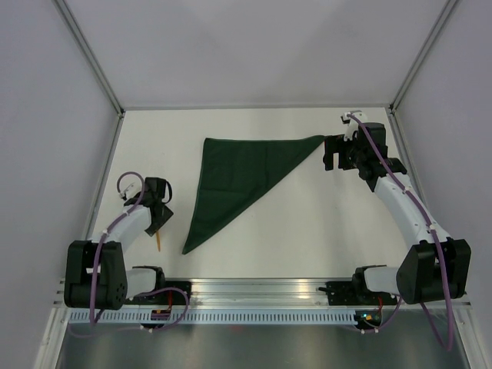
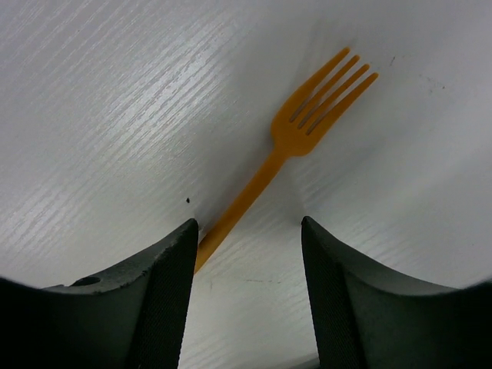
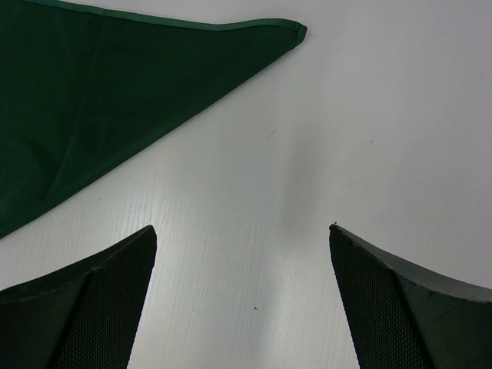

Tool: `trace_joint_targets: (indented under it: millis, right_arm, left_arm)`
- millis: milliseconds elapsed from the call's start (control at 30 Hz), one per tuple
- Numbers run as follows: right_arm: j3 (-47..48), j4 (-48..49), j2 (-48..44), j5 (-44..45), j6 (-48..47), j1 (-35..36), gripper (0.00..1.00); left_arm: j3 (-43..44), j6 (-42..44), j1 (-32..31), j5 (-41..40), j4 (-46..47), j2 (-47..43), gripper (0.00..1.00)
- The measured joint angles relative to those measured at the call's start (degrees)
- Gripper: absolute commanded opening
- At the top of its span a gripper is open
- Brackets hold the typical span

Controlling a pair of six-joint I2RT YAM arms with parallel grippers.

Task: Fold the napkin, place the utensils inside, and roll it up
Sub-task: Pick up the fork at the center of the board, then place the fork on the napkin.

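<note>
The dark green napkin [image 1: 242,178] lies folded into a triangle in the middle of the table, one tip pointing right, one tip pointing down-left. Its right tip shows in the right wrist view [image 3: 115,84]. An orange fork [image 2: 296,142] lies flat on the table under my left gripper; in the top view only its end [image 1: 158,244] shows. My left gripper [image 1: 160,215] is open just above the fork's handle, the handle running under the left finger. My right gripper [image 1: 332,152] is open and empty beside the napkin's right tip.
White walls with metal corner posts [image 1: 92,61] enclose the table on the left, back and right. A metal rail [image 1: 254,296] runs along the near edge between the arm bases.
</note>
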Motion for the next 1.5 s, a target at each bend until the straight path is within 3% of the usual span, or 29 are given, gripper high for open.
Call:
trace_joint_targets:
  millis: [200, 433, 700, 900, 1000, 1167, 1267, 1500]
  right_arm:
    - [-0.22, 0.0, 0.04, -0.09, 0.0, 0.0, 0.98]
    - [-0.26, 0.0, 0.37, -0.09, -0.02, 0.0, 0.98]
    - [-0.33, 0.0, 1.05, 0.02, -0.02, 0.0, 0.98]
    - [-0.33, 0.02, 1.09, 0.63, -0.04, 0.0, 0.98]
    - [-0.35, 0.04, 1.09, 1.03, -0.07, 0.0, 0.98]
    - [-0.74, 0.33, 1.09, 2.08, -0.26, 0.0, 0.98]
    - [-0.87, 0.44, 1.09, 2.45, -0.31, 0.0, 0.98]
    - [-0.96, 0.87, 1.11, 3.74, -0.5, 0.0, 0.98]
  left_arm:
    - [3.21, 0.17, 0.24, -0.02, 0.72, 4.66, 0.38]
    - [6.69, 1.46, 0.24, 0.04, 2.58, 9.44, 0.02]
    - [13.27, 7.23, 0.33, 1.84, 3.19, 14.95, 0.02]
    - [23.41, 18.91, 0.35, 5.57, 5.11, 15.12, 0.02]
    - [26.8, 26.49, 0.42, 13.35, 9.84, 14.8, 0.02]
    - [32.17, 36.83, -0.37, 34.51, 14.67, 15.76, 0.02]
    - [36.63, 43.25, -4.7, 41.64, 15.67, 18.75, 0.02]
    - [41.55, 53.27, -18.99, 46.84, 15.58, 27.5, 0.02]
